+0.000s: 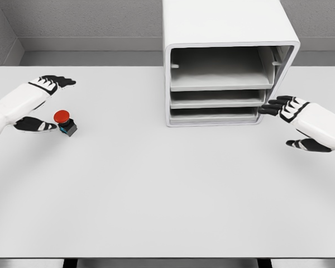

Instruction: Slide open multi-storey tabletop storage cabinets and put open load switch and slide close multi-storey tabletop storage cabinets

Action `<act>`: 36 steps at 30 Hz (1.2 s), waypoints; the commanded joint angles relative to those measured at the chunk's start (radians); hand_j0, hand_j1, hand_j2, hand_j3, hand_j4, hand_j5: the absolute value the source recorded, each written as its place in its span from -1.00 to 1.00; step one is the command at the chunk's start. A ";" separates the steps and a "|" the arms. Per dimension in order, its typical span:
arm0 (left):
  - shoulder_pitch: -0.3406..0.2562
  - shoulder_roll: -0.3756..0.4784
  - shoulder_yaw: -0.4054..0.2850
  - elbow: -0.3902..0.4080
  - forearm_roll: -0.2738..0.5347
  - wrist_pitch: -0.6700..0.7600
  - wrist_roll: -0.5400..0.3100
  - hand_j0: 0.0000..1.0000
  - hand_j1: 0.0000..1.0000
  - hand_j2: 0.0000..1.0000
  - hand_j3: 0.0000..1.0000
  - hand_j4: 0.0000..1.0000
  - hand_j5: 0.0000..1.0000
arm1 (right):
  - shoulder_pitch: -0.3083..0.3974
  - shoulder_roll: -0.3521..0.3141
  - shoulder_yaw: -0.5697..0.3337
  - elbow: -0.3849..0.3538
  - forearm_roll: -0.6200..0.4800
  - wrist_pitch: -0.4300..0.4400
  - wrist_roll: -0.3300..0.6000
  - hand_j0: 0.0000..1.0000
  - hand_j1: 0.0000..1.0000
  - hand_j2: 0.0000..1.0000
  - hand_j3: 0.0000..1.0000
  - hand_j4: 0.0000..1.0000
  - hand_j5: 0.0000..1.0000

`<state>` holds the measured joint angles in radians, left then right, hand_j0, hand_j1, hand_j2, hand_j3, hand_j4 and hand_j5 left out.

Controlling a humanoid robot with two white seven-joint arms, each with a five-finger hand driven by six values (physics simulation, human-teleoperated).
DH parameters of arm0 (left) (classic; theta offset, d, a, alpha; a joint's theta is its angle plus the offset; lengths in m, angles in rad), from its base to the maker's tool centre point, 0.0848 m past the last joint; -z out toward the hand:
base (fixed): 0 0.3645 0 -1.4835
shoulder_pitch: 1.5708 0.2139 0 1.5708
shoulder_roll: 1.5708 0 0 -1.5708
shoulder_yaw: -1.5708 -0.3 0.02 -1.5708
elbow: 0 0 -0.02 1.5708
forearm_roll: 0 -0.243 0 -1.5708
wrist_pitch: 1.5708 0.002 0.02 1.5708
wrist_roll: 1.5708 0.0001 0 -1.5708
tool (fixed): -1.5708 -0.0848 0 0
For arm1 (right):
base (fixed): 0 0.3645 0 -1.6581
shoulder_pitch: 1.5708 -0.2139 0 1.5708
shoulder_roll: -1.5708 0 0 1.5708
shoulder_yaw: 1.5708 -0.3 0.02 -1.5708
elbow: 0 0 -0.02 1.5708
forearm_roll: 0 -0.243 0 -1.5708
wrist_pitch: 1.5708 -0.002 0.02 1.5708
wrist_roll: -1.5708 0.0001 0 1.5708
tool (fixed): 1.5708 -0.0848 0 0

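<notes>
Load switch: the small dark box-shaped load switch with a round red button cap (64, 123) sits on the table's left side, well apart from the cabinet, not yet stowed.
Table: the wide matte white tabletop (167, 190) is flat and smooth.
Left hand: the white-shelled left hand with black fingers (42, 106) brackets the switch, thumb low just beside it, fingers spread above and behind; nothing is gripped, and it looks poised to close on the switch.
Right hand: the matching right hand (293, 120) hovers with fingers apart, tips near the cabinet's lower right corner, probably placed to work a drawer.
Cabinet: the white, rounded, hard-plastic-looking three-tier storage cabinet (229, 33) stands at the far centre, front facing the robot.
Drawers: shallow grey trays (218, 84) lie stacked inside; none appears pulled out past the front.
</notes>
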<state>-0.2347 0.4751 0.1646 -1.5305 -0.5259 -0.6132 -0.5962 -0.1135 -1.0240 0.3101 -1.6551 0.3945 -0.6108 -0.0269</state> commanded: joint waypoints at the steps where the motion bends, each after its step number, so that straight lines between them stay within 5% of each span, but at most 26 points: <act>1: -0.002 0.010 0.001 0.001 0.006 0.002 -0.015 1.00 1.00 1.00 1.00 1.00 1.00 | 0.000 -0.001 -0.002 -0.038 -0.008 0.000 -0.001 0.46 0.46 0.46 0.46 0.46 0.46; 4: 0.002 0.033 -0.010 0.003 0.007 0.002 -0.015 1.00 1.00 1.00 1.00 1.00 1.00 | 0.000 -0.001 0.000 -0.061 -0.008 0.000 -0.001 0.31 0.31 0.31 0.31 0.31 0.31; 10: -0.015 0.157 -0.092 0.027 0.004 0.002 -0.015 1.00 1.00 1.00 1.00 1.00 1.00 | -0.021 0.036 0.001 -0.061 -0.008 0.000 0.001 0.32 0.32 0.32 0.32 0.32 0.32; 19: -0.138 0.160 -0.261 0.154 -0.069 0.002 -0.015 1.00 1.00 1.00 1.00 1.00 1.00 | -0.106 0.087 0.009 -0.055 -0.010 0.000 0.002 0.33 0.33 0.33 0.33 0.33 0.33; 29: -0.143 0.155 -0.283 0.177 -0.092 0.002 -0.015 0.88 0.88 0.88 0.88 0.88 0.88 | -0.123 0.154 0.035 -0.072 0.000 0.000 0.005 0.33 0.33 0.33 0.33 0.33 0.33; 36: -0.153 0.154 -0.320 0.185 -0.097 0.002 -0.015 0.76 0.76 0.76 0.76 0.76 0.76 | -0.201 0.211 0.099 -0.065 -0.002 0.000 0.048 0.33 0.33 0.33 0.33 0.33 0.33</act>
<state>-0.3881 0.6283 -0.1444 -1.3471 -0.6279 -0.6136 -0.6113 -0.3160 -0.8313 0.3884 -1.7233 0.3984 -0.6110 0.0094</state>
